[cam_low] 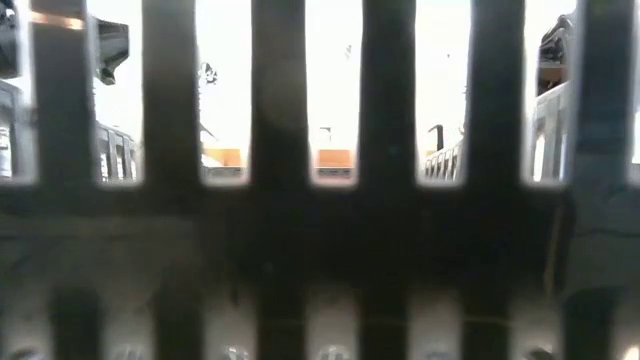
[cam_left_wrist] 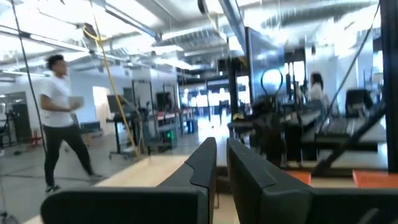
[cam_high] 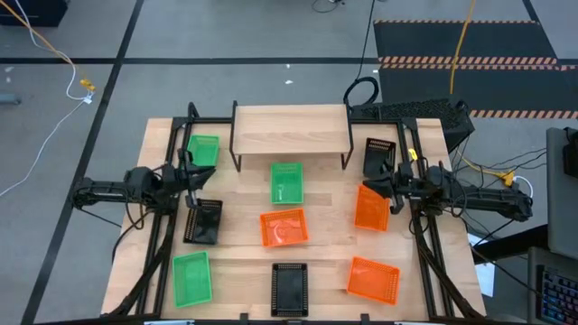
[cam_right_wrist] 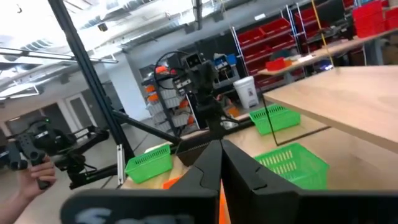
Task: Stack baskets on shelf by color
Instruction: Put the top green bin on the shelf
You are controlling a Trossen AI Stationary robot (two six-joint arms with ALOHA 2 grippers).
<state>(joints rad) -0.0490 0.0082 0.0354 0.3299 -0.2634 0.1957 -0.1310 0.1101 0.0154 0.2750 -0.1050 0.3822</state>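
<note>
Since nothing sits on the shelf (cam_high: 291,122) yet, step: first pick, not begun, as I judge it.
shelf: far edge of the surface (cam_high: 239,246), plank top bare.
green baskets: far-left green basket (cam_high: 202,151) beside the shelf's left leg; middle green basket (cam_high: 287,182) just in front of the shelf; near-left green basket (cam_high: 191,276) at the near left corner.
orange baskets: centre orange basket (cam_high: 284,227) mid-surface; right orange basket (cam_high: 371,208) just beside my right arm's tip; near-right orange basket (cam_high: 373,280) at the near right.
black baskets: left black basket (cam_high: 203,221); front black basket (cam_high: 289,289) at the near edge, its perforated wall filling the low view; far-right black basket (cam_high: 379,155) by the shelf's right leg.
left end effector (cam_high: 191,181): raised between the far-left green and left black baskets, fingers together, holding nothing, pointing level into the room.
right end effector (cam_high: 390,187): over the edge of the right orange basket, fingers together; a sliver of orange shows under them, but I cannot tell if a wall is pinched.
next move, my guess: tip one wrist down, part the fingers, take the rim of the nearest basket.
needs: one colour per shelf spot, three spots side by side.
risk: thin walls may slip from the grip, and tilted baskets may not nest.
</note>
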